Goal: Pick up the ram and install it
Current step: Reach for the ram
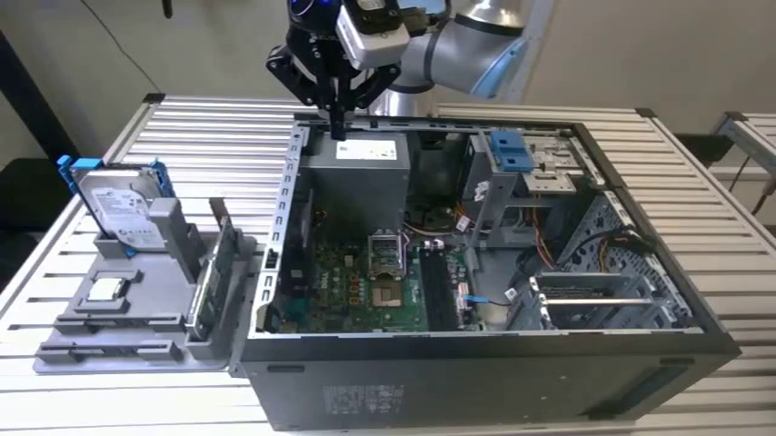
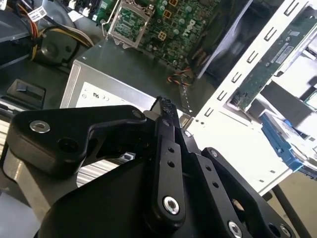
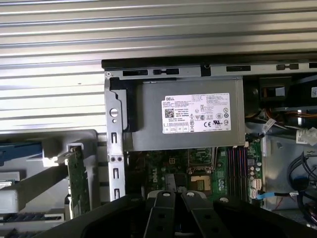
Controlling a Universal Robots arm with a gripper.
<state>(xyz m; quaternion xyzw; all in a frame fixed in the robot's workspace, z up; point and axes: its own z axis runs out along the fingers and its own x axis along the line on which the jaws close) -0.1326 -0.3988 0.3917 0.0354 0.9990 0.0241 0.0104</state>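
- Gripper (image 1: 337, 134) hanging over the far end of the open computer case (image 1: 485, 363), just above the power supply (image 1: 363, 168), fingers pointing straight down.
- Fingers pressed together at the tips in both wrist views, gripper (image 2: 166, 105) with nothing between the pads, gripper (image 3: 176, 194) likewise bare of any load.
- Ram (image 1: 225, 234) apart from the gripper, standing on its long edge in the gray fixture (image 1: 122, 318), on the fixture's side nearest the case and just beside the case's outer wall.
- Green circuit board (image 1: 203, 295) also on edge in the same fixture, in line with the ram but closer to the worktop's near edge.
- Hard drive (image 1: 122, 204) in a blue frame, propped upright at the fixture's far end, toward the exterior view's left edge of the worktop (image 1: 194, 127).
- Fixture near the worktop's near corner on the exterior view's left; case in the middle of the worktop, reaching toward the exterior view's right, open side up.
- Power supply (image 3: 188, 119), gray box with a white label, against the case's far wall; its top face (image 2: 109, 74) directly under the fingertips.
- Motherboard (image 1: 352, 282) on the case floor beyond the power supply toward the near wall, green surface (image 3: 168, 166) and processor socket in both wrist views, motherboard (image 2: 173, 25) well clear of the gripper.
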